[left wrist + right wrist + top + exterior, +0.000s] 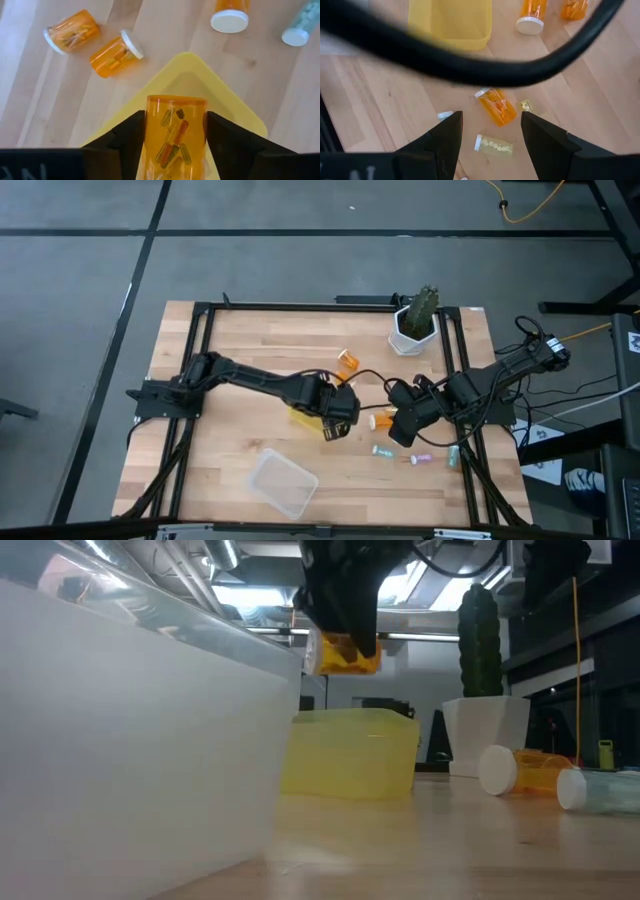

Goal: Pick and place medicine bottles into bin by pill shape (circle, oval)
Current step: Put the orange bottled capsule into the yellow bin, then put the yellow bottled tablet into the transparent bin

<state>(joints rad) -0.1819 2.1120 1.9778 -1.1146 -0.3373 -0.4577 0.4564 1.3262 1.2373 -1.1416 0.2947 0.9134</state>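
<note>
in the high view the wooden table (240, 350) fills the middle of the frame. at lower centre-left a clear bin (281, 482) lies on the wood, apart from everything else. the left arm reaches from the frame's left to the centre, where the left gripper (338, 418) hangs over a yellow bin (303, 416). in the left wrist view its fingers (127, 140) pinch an orange bottle (175, 135) holding long capsules, right above the yellow bin's (230, 107) open corner; the low view shows that bottle (345, 653) held in the air above the yellow bin (350, 755).

at the upper left of the left wrist view 2 more orange bottles lie on their sides just beside each other: one (71, 32) toward the corner, a white-capped one (115, 51) nearer the bin. a third capped orange bottle (230, 12) and a pale teal vial (302, 25) sit along the top edge.

right of centre in the high view, the right gripper (405, 425) hovers high over the table beside an orange bottle (383, 420). its jaws are spread with nothing between them. the right wrist view shows an orange bottle (496, 106) lying between the open fingers (447, 140), a pale green vial (492, 145) with round pills near it, and a black cable (470, 65) across the frame.

further right on the table lie slim vials: a teal one (382, 451), a purple one (418, 459) and another teal one (453, 455). a white plant pot (412, 330) with a cactus stands at upper right.
</note>
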